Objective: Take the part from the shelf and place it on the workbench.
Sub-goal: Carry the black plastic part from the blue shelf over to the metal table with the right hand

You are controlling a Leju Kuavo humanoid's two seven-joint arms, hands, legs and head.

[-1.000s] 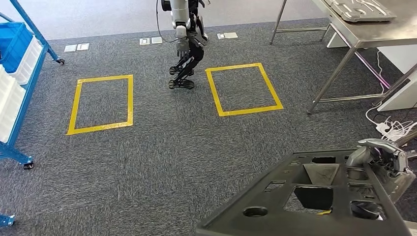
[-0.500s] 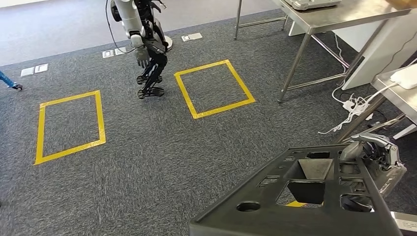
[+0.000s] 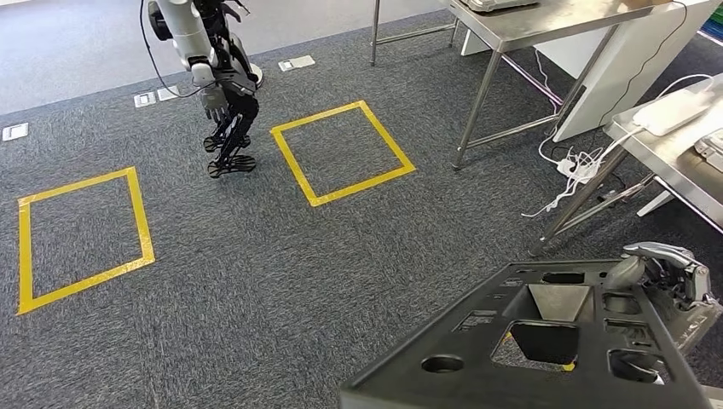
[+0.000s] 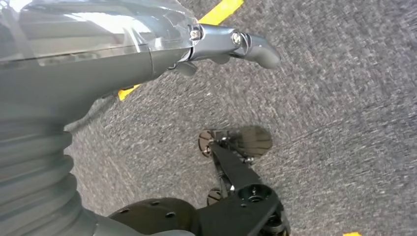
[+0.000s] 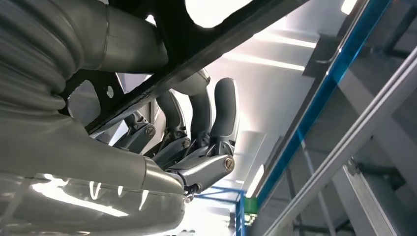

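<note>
Carrying the load one-handed, the right hand [image 3: 665,277] clamps the far right edge of the black perforated panel [image 3: 546,341], thumb over the top face and fingers [image 5: 216,118] curled over the rim, as the right wrist view confirms from below. The panel juts out flat in front of the robot, low over the carpet [image 3: 281,281], and the grip sits right at one edge, so most of its width hangs unsupported. That is the worry, I'd say: any jolt while walking could lever the panel round in those fingers and let it sag or slip out.

The left hand [image 4: 231,44] holds nothing, fingers loosely extended above the carpet, well clear of the panel, so it offers no backup.

Beyond the panel's far right corner stands the steel workbench [image 3: 673,153], with a white device [image 3: 673,111] on top, and white cables [image 3: 575,170] trail across the floor beside its leg [image 3: 588,196]. Those could snag a foot. The protruding panel could also clip that leg on approach. Farther off, past the yellow taped square [image 3: 341,153], another humanoid robot [image 3: 213,77] stands, well apart.
</note>
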